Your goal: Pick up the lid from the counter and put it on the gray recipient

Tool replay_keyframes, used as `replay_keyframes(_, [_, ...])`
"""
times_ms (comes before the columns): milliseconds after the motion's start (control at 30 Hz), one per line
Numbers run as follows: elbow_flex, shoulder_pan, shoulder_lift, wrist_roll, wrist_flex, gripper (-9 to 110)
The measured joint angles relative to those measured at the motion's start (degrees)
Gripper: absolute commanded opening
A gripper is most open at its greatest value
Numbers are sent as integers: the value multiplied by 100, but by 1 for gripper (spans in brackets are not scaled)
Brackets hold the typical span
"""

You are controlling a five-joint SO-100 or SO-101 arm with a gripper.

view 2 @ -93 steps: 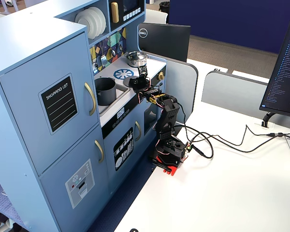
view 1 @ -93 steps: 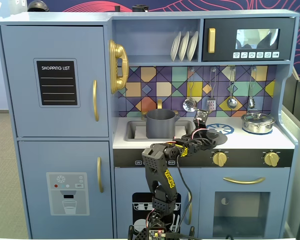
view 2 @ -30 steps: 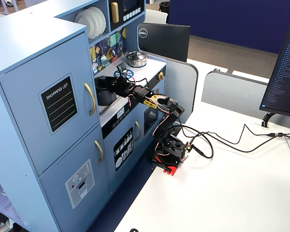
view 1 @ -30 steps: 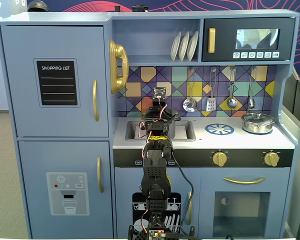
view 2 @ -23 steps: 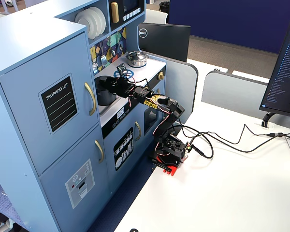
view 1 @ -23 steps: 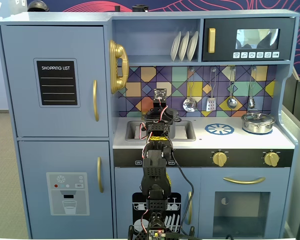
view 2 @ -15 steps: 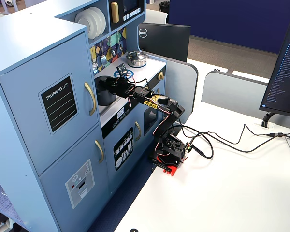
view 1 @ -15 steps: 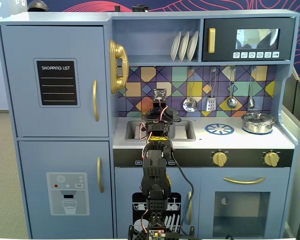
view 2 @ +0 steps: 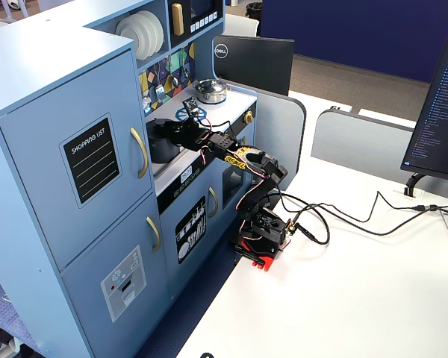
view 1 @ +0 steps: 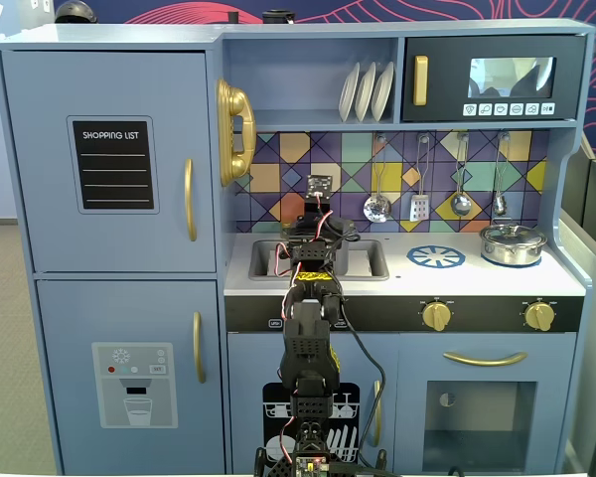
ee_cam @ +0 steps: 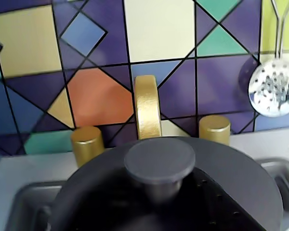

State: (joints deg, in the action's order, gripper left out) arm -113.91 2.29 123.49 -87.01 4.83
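- In a fixed view the gold telephone (view 1: 233, 131) hung at the left of the toy kitchen, well apart from the work.
- The sink (view 1: 262, 260) was just right of it, and the arm reached over this sink from the front.
- The gray recipient (view 2: 161, 142) stood in the sink; in the front fixed view the arm hid it almost fully.
- The lid (ee_cam: 241, 183) was over the sink, in front of the gold faucet (ee_cam: 148, 107) in the wrist view, with its knob (ee_cam: 159, 160) up and the disc about level.
- I judged that the lid sat on or just above the recipient, but no view showed the rims clearly, so contact was not sure.
- The tool (view 1: 317, 238) was at the lid; its dark fingers showed at the knob in the wrist view, but I cannot tell if it gripped or was loose.
- Risk: if the lid was off-centre when released, one edge could miss the rim and the lid could tip into the sink.
- At the right, the silver pot (view 1: 513, 243) stayed far from the action.
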Motion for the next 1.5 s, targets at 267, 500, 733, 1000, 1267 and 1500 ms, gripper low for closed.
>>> replay_keyframes(267, [-202, -18, 571, -123, 510, 27])
replay_keyframes(500, [-800, 114, 2320, -694, 2206, 25])
replay_keyframes(733, [-1538, 185, 4245, -835, 4403, 15])
replay_keyframes(1000, [-3243, 264, 5177, -738, 5344, 6])
replay_keyframes(1267, [-5036, 105, 5774, -492, 5511, 0])
replay_keyframes(1500, [-5818, -62, 5783, -26, 6311, 0])
